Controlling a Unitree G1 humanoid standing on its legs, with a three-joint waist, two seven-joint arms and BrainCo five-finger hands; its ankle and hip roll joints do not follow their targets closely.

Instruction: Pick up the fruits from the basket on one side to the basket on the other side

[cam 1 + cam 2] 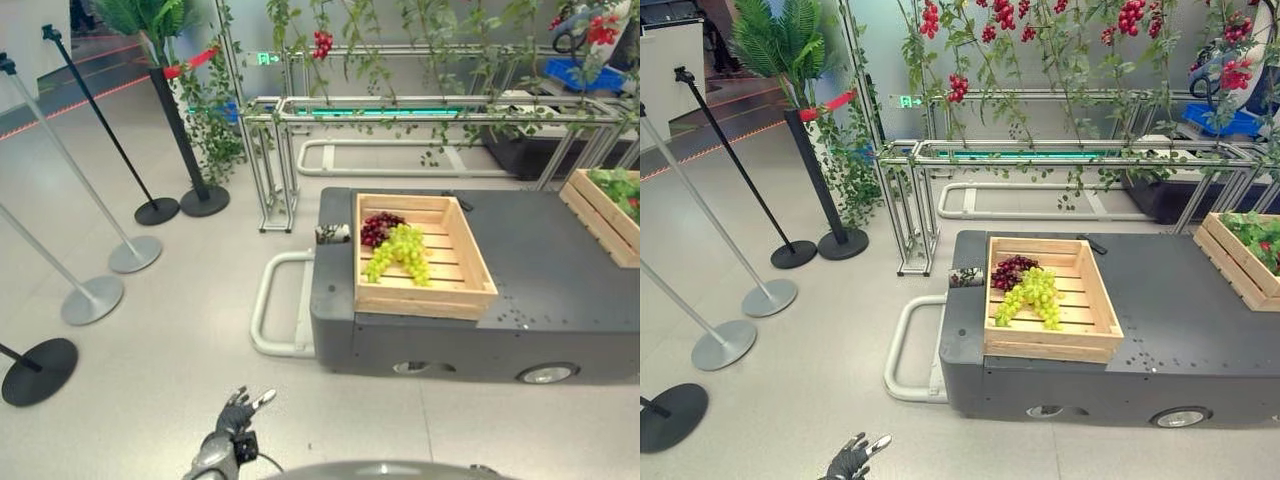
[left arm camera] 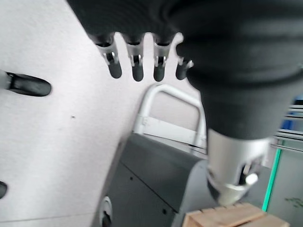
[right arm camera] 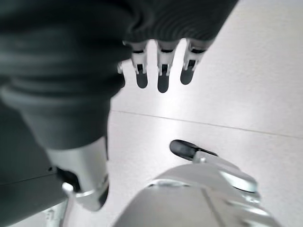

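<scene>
While the left hand (image 1: 235,415) hangs low over the floor with its fingers (image 2: 137,71) straight and spread and nothing in them, the fruit lies well apart from it, up at about one o'clock from that hand in the head views. A green grape bunch (image 1: 402,252) rests in the near wooden crate (image 1: 470,265) on the dark grey cart (image 1: 560,270), with a dark red grape bunch (image 1: 379,228) touching it at the eleven o'clock side. The green bunch runs long from about one o'clock down to seven o'clock, its lower tip pointing toward the left hand's side of the cart. A second wooden crate (image 1: 590,215), holding green leaves, sits at three o'clock from the first, well apart along the same cart top.

In its own wrist view the right hand (image 3: 158,52) also shows loose, straight fingers over bare floor, holding nothing. From the head views I judge the left hand the nearer to the grapes, since the near crate stands toward the cart's push-handle (image 1: 270,310) end; either arm must rise and reach forward first.
</scene>
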